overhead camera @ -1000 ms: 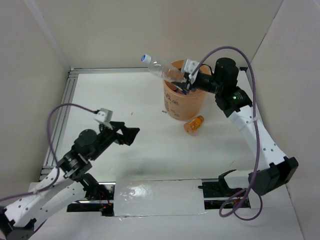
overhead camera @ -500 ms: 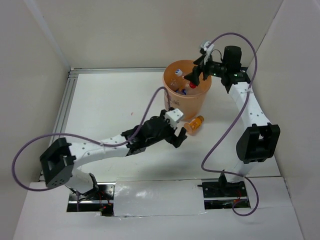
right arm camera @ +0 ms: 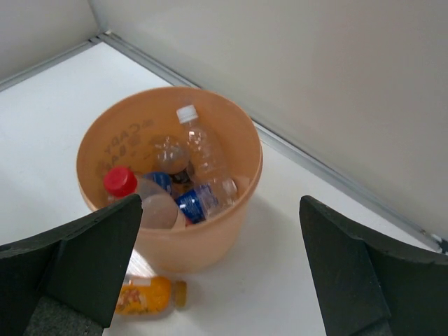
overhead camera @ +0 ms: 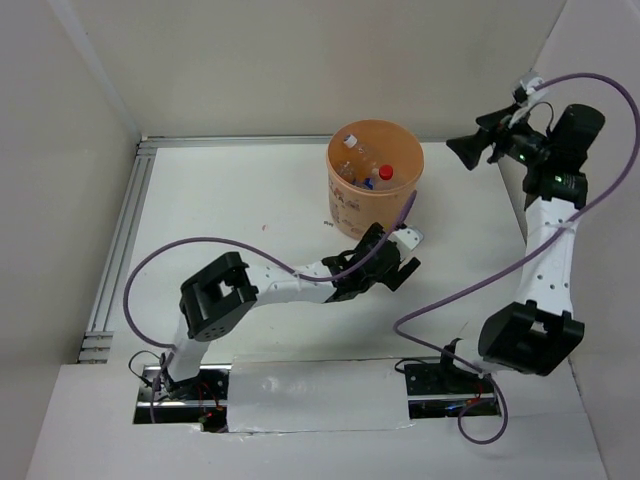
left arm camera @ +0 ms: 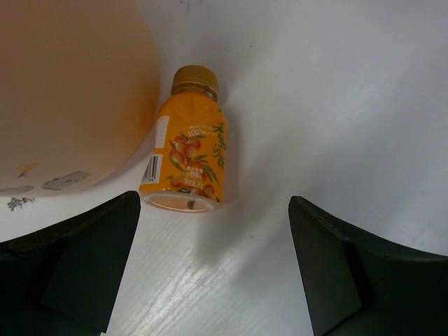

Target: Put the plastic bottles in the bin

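The peach-orange bin (overhead camera: 340,205) stands at the back of the table with several plastic bottles inside: a red-capped one (right arm camera: 120,180), a white-capped clear one (right arm camera: 199,150) and a blue-labelled one (right arm camera: 192,203). One small orange bottle (left arm camera: 189,157) lies on the table against the bin's wall (left arm camera: 70,91), cap pointing away from the left wrist camera. My left gripper (left arm camera: 213,234) is open just short of the bottle's base, touching nothing. My right gripper (overhead camera: 472,140) hangs open and empty, raised to the right of the bin. In the top view the left gripper (overhead camera: 398,265) covers the orange bottle.
White walls enclose the table on three sides. An aluminium rail (overhead camera: 125,240) runs along the left edge and another along the back. The left arm stretches across the middle of the table toward the bin.
My right gripper let the clear bottle go into the bin, opened, and drew back to the right. My left arm reached from the near left across to the orange bottle.
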Action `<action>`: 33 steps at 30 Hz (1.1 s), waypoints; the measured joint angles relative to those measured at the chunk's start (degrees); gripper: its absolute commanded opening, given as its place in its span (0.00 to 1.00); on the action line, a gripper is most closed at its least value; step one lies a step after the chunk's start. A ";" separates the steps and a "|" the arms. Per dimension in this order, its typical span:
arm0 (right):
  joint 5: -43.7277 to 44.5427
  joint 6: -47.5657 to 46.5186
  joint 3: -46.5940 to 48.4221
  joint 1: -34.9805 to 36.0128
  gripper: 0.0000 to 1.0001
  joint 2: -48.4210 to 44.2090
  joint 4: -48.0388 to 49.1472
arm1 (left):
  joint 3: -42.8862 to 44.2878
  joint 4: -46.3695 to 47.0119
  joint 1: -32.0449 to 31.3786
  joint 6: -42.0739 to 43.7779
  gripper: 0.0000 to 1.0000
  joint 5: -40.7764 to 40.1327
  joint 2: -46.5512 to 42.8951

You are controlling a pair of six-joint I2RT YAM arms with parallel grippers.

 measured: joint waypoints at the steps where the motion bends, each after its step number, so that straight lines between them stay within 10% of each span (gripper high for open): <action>1: -1.18 -0.35 -1.14 -1.49 1.00 -1.18 -0.42 | 0.92 -0.09 -0.09 0.37 1.00 -1.05 1.03; 16: -14.19 -14.21 -9.42 -17.77 1.00 -3.41 -16.28 | 12.59 -7.48 -0.17 4.37 0.88 -9.70 15.41; 26: -16.15 -28.79 -12.96 -17.62 0.96 -3.48 -27.85 | 3.63 -5.22 -0.17 1.42 0.11 -6.62 9.75; 33: -15.65 -37.00 -16.06 -17.05 0.95 -3.54 -32.76 | -1.95 -6.84 -0.79 -0.52 0.00 -2.95 -1.90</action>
